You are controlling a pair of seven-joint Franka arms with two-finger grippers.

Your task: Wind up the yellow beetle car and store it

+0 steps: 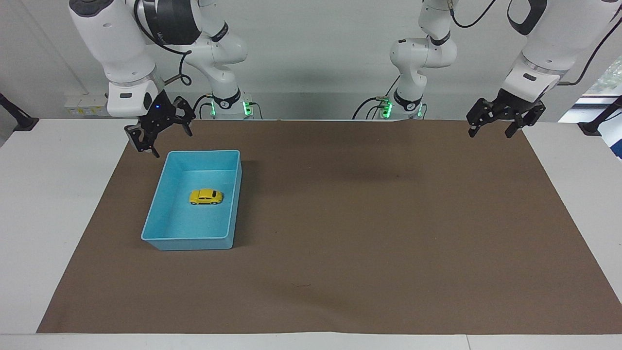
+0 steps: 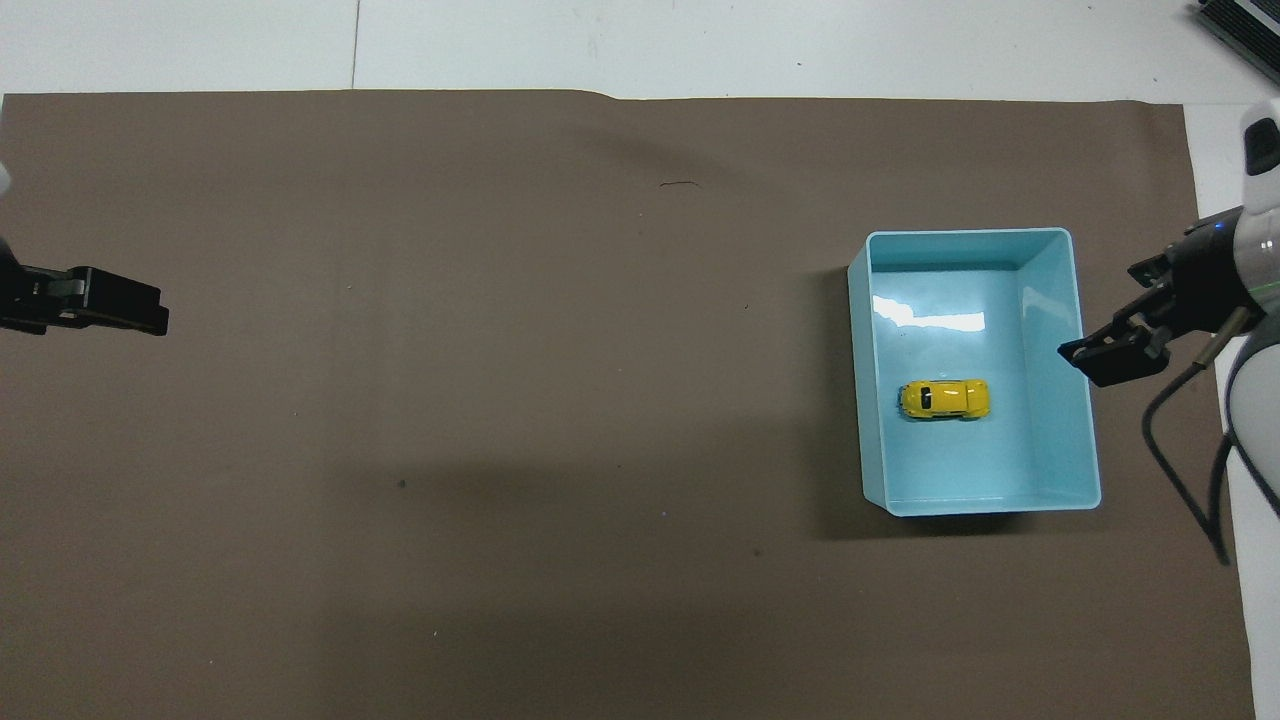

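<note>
The yellow beetle car [image 1: 206, 196] rests on its wheels on the floor of the blue bin [image 1: 194, 242], near the bin's middle. It also shows in the overhead view [image 2: 944, 398], inside the bin [image 2: 858, 420]. My right gripper [image 1: 165, 141] is open and empty, raised over the mat just off the bin's corner at the right arm's end; it also shows in the overhead view [image 2: 1112, 322]. My left gripper [image 1: 490, 133] is open and empty, and waits raised over the mat's edge at the left arm's end; it also shows in the overhead view [image 2: 120, 305].
A brown mat [image 1: 369, 218] covers most of the white table [image 1: 48, 194]. Nothing else lies on the mat besides the bin.
</note>
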